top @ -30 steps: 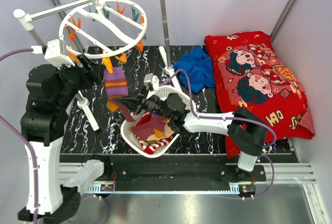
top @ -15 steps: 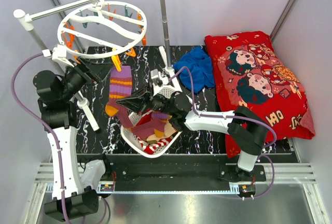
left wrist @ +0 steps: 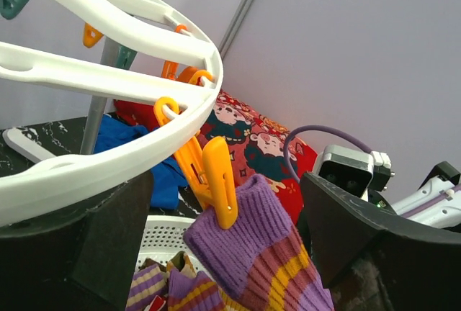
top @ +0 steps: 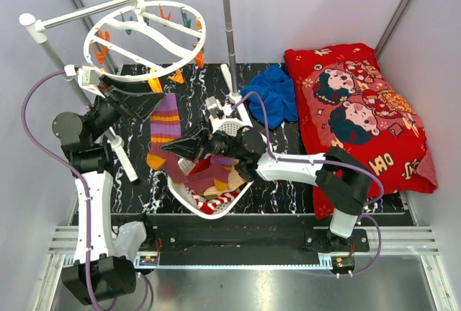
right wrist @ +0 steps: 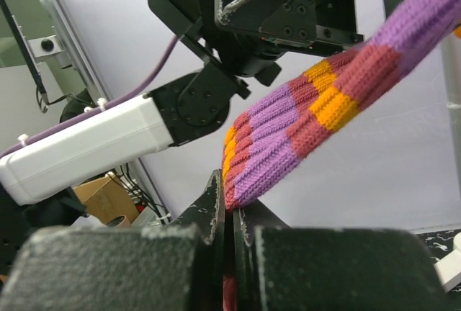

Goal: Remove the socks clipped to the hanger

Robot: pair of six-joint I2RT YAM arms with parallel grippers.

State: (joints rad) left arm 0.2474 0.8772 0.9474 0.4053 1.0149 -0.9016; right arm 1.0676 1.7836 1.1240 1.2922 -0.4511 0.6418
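Removal of one sock from the hanger. The white plastic round drying ring (left wrist: 86, 170) hangs by its hook from a grey rail above the black marbled surface (top: 137, 188). We see one purple, maroon and orange striped knitted sock (top: 164, 125) clipped to it. An orange plastic clip (left wrist: 215, 170) on the near rim bites its purple cuff, and the body slopes down toward the white perforated oval basket (top: 232, 129).

The left end effector (left wrist: 225, 181) is spread wide, with one finger on each side of the clip and cuff. We judge this placement is meant for squeezing the clip's handles so that its jaws let go. From the wrist view we cannot tell whether either finger touches the clip; they seem just apart from it.

The right end effector (right wrist: 229, 203) is clamped on the sock's lower leg, and the fabric is pinched flat between the fingers. Its hold draws the sock into a taut diagonal. This probably keeps the cuff steady at the clip and means the sock is already in hand once it is freed.

The loose striped socks (top: 212, 178) lie heaped in the basket directly beneath, so a released sock has only a short way to go. No other sock shows on the ring, though the far clips are small in the overhead view. We judge the task to be near its end, with the clip's release as the step in hand.
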